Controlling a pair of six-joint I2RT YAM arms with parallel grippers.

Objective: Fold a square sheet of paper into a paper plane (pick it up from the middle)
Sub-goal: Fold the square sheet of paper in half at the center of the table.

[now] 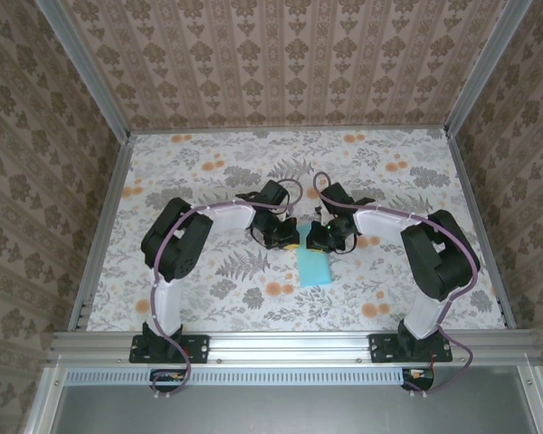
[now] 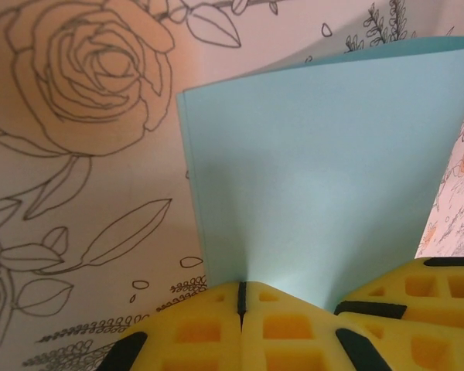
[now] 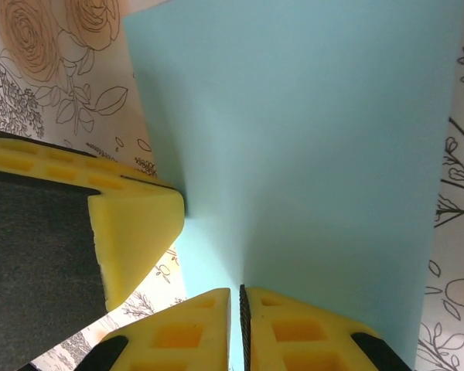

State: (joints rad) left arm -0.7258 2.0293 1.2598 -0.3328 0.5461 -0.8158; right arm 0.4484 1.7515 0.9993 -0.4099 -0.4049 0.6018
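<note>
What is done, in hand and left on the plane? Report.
Done: the paper is grasped, pinched at one edge by the left gripper, shut; the right gripper is part open. In hand: the left gripper alone holds it as a bent-over sheet. Left: no dart shape or centre crease shows, so the folds remain.

We have two arms of one build. The left arm and the right arm each pair bulky black joint housings with smooth white links, and each stands on a flat black base. A pale purple cable runs along the top of each arm, and a thin dark wire loops out below each base. The left end effector and the right end effector carry yellow foam pads, moulded with square recesses and cut by black slots. Behind the pads the bodies are black.
</note>
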